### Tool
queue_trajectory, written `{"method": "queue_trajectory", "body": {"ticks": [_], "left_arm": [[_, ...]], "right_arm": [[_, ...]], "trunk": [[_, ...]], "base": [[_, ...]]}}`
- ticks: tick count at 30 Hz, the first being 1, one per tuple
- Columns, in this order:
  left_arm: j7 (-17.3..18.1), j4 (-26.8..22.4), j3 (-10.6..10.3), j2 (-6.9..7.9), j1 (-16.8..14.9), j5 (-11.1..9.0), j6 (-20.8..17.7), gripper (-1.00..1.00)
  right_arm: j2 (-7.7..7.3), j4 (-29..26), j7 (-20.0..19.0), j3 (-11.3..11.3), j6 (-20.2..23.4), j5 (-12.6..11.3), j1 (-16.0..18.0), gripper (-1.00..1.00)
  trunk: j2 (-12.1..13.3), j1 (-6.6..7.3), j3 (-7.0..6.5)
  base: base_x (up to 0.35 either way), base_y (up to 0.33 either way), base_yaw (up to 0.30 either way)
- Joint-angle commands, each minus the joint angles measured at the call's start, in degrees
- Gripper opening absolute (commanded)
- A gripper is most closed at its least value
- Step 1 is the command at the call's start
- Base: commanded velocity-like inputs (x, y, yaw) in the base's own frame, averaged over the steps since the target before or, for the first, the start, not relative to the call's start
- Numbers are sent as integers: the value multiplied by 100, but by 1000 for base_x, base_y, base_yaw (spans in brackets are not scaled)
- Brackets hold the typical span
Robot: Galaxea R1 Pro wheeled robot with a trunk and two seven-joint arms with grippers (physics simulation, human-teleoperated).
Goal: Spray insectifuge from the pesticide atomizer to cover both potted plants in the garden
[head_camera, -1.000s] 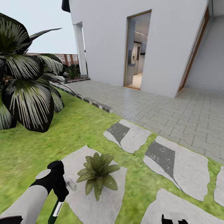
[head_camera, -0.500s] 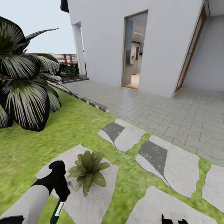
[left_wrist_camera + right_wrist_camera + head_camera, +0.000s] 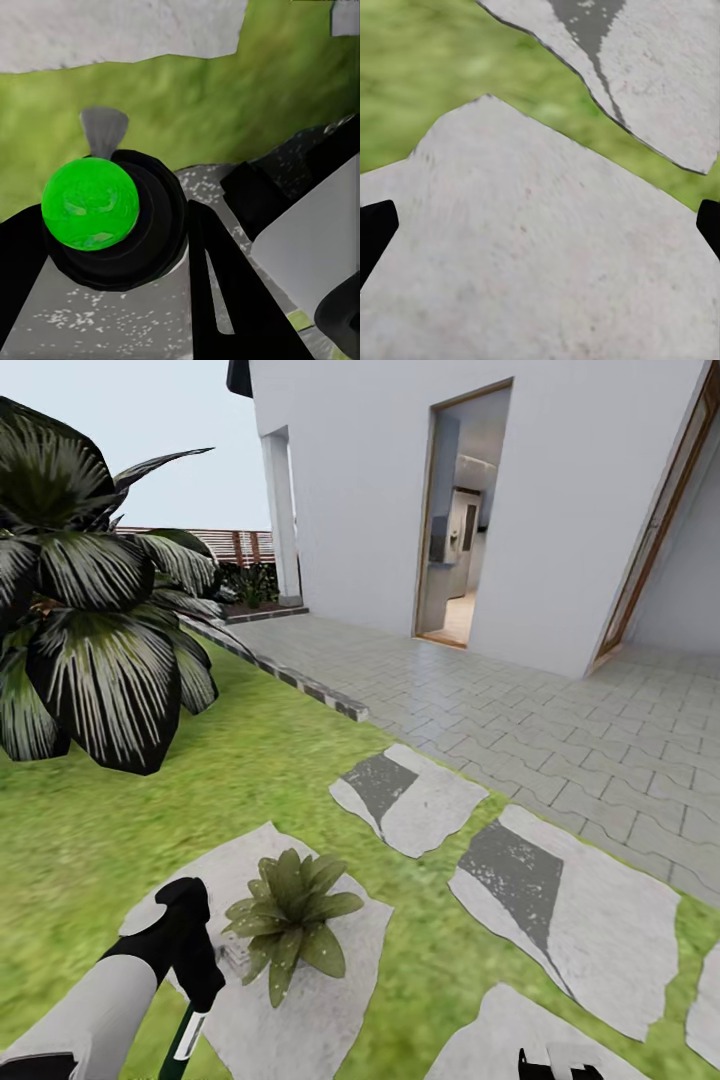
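Since half a second ago our whole head view has swung, so the doorway [image 3: 462,525] and the stepping stones [image 3: 405,800] sit further right in the picture; that is our camera, not the garden [image 3: 90,850]. The left arm [image 3: 95,1005] and potted plant [image 3: 288,920] keep much the same spacing as before.

We see one potted plant, near and left of centre, on a pale stone slab [image 3: 320,1000] in the lawn; its pot is hidden under the leaves. Just left of it, our left gripper [image 3: 190,1025] pinches the pesticide atomizer [image 3: 90,202]. From the left wrist we look down on its bright green cap, ringed by a black collar, a grey tab jutting from the far side. In the head view its dark green body [image 3: 178,1050] runs steeply downward, long axis near upright, the lower end cut off by the frame edge. We cannot make out which way the nozzle points.

Our right gripper [image 3: 540,225] hangs over another slab, black fingertips [image 3: 375,229] spread wide at both picture edges, nothing between. The big striped plant [image 3: 90,620] stands far left.
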State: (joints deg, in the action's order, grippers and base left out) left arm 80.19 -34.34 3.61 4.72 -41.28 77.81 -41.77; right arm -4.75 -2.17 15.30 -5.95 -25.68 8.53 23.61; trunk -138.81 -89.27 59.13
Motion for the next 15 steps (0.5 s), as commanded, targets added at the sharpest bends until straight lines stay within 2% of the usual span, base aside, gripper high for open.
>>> {"method": "queue_trajectory", "body": {"ticks": [1, 4, 6, 13, 15], "left_arm": [[99, -35, 10, -20, -14, 50, -68, -100], [432, -71, -24, -37, -78, 74, -75, -100], [837, -110, -53, -85, -207, 132, -71, -100], [981, -131, -73, -120, -807, 316, -68, -100], [981, -128, -143, -115, -957, 418, -68, -100]], "right_arm": [[0, 6, 17, -46, -16, 61, 3, 100], [0, 6, 17, -46, -16, 61, 4, 100], [-3, 6, 17, -46, -16, 61, 7, 100], [-8, 6, 17, -46, -16, 61, 5, 100], [-8, 6, 17, -46, -16, 61, 4, 100]], "trunk": [[-2, 1, 6], [-2, 1, 6], [-2, 1, 6], [-2, 1, 6], [-2, 1, 6]], "base": [[4, 0, 22], [1, 0, 7], [0, 0, 1], [0, 0, 0], [0, 0, 7]]}}
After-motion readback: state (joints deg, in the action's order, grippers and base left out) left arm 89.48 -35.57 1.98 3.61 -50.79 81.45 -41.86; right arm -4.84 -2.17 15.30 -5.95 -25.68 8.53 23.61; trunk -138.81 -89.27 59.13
